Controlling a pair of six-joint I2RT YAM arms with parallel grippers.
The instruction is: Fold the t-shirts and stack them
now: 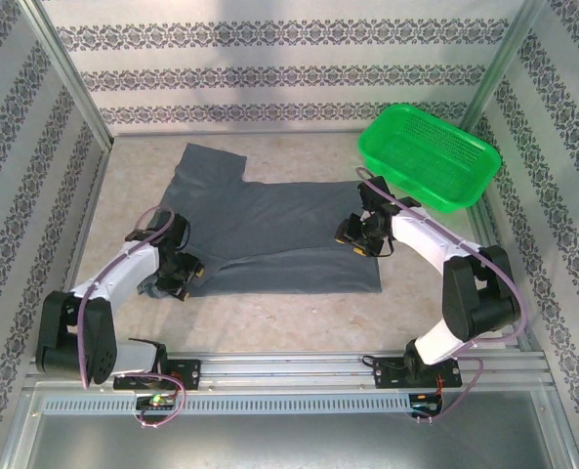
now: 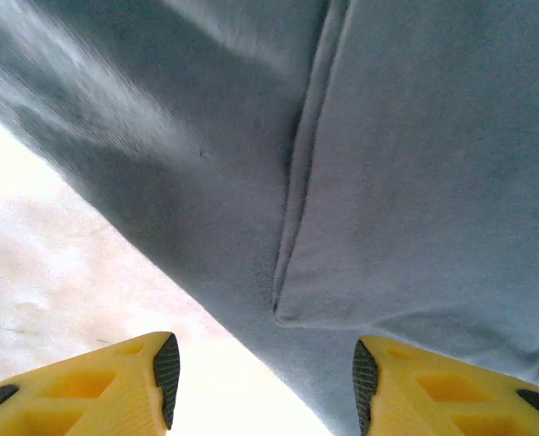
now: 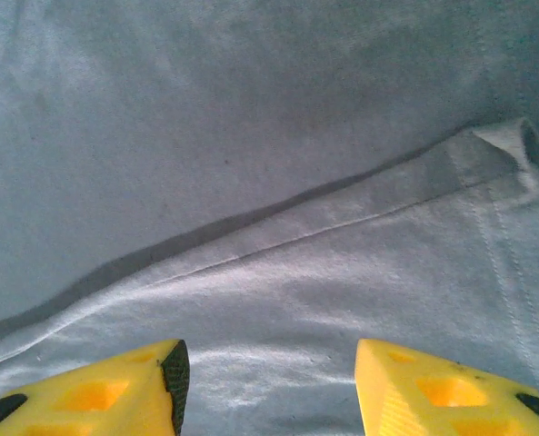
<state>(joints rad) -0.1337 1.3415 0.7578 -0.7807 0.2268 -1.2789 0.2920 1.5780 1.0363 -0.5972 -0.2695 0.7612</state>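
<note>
Shirt (image 1: 269, 227) lies crosswise, one end at left gripper (image 2: 263, 371), other at right gripper (image 3: 267, 365). Both jaws spread, cloth just ahead.

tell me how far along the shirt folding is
Early. The t-shirt has one flap doubled over its body. Left claw and right claw hover open over opposite ends, holding nothing. One sleeve lies spread; nothing is stacked.
</note>
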